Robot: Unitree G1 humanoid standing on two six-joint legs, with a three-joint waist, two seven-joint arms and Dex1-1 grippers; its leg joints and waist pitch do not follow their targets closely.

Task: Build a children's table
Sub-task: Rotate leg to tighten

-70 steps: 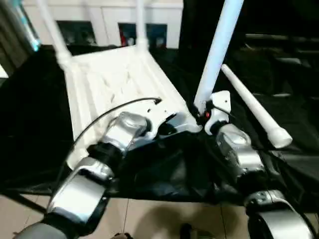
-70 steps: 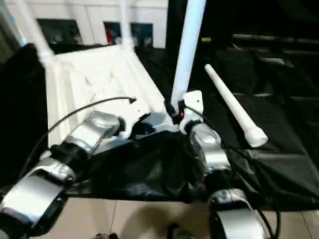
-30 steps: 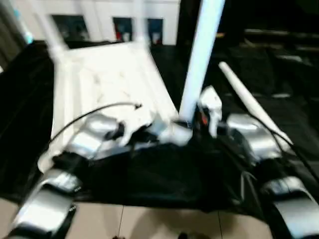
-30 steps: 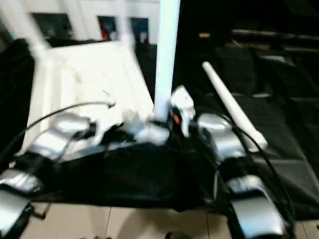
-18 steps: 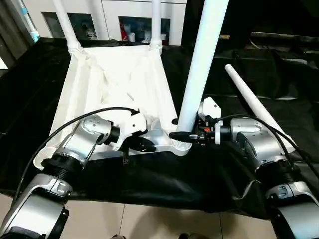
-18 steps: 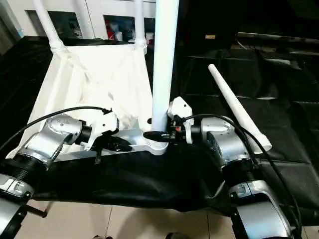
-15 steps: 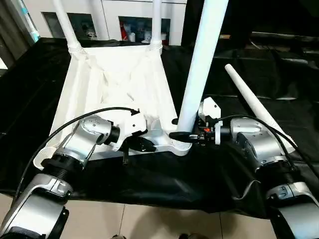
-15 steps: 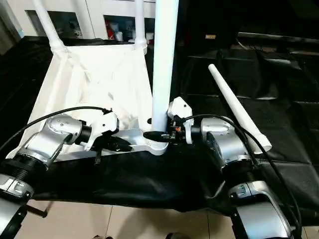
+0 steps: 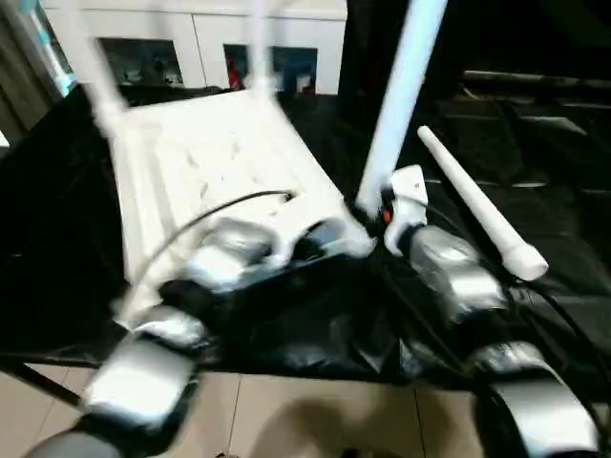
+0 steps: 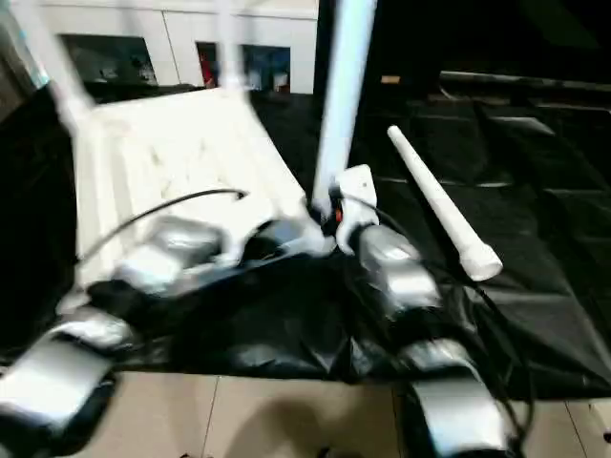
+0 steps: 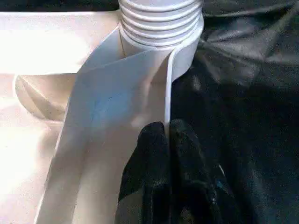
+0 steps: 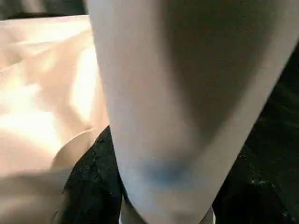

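The white table top (image 9: 191,153) lies upside down on black cloth, two legs (image 9: 95,57) standing in its far corners. A third leg (image 9: 396,105) stands upright at the near right corner socket (image 11: 161,18), leaning slightly right. My right gripper (image 9: 368,212) is shut on that leg near its base; in the right wrist view the leg (image 12: 154,93) sits between black fingers (image 12: 88,186). My left gripper (image 11: 167,140) is shut on the thin rim of the table top just beside the socket. A fourth leg (image 9: 473,205) lies loose on the cloth to the right.
Black cloth (image 9: 535,315) covers the work surface, wrinkled along its near edge above pale floor tiles (image 9: 286,420). White cabinets (image 9: 191,38) stand behind. A black cable (image 9: 210,215) arcs over my left forearm.
The head camera has swung and the picture is blurred. Both grippers keep their holds. My right forearm still reaches in from lower right.
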